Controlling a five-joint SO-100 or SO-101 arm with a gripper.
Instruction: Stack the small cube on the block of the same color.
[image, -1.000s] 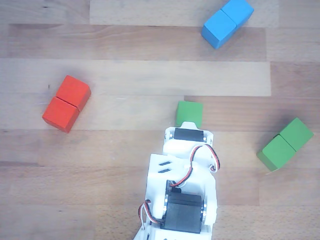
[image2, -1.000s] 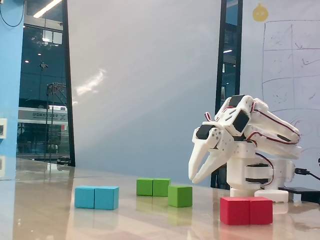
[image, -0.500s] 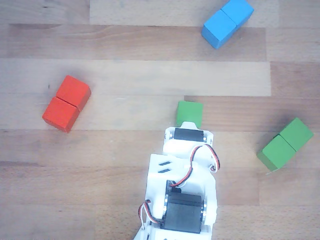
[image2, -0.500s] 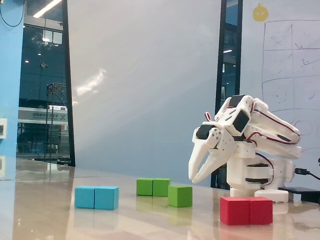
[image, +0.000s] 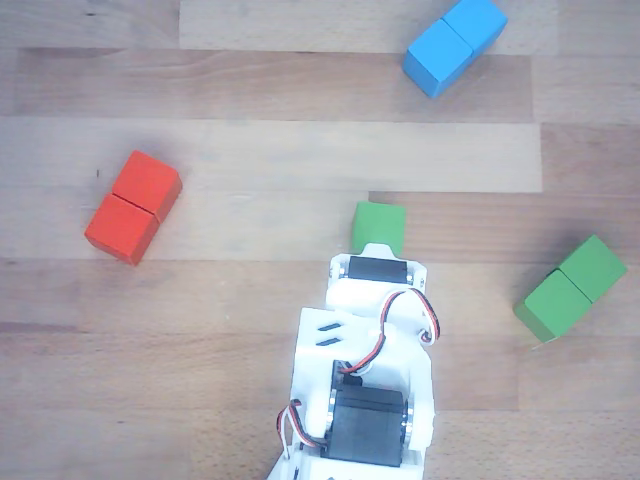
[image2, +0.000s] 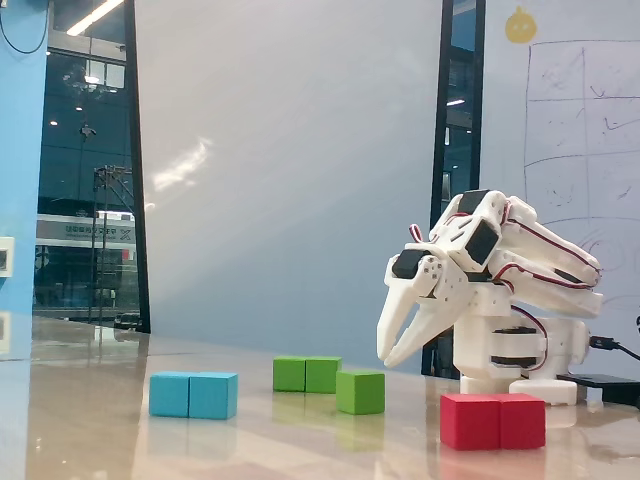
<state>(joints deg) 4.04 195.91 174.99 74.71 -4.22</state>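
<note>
Small cube (image2: 360, 391): on the bench (image2: 250, 440), resting free, landmark for these notes.
Gripper (image2: 391, 360): just above and right of the small cube in the fixed view, fingers parted a little, holding nothing.
Green block (image2: 307, 374): behind-left of the small cube, apart.
Blue block (image2: 194, 395): farther left.
Red block (image2: 493, 421): right, nearer the camera.

Bright, soft daylight; slight blur.
</note>
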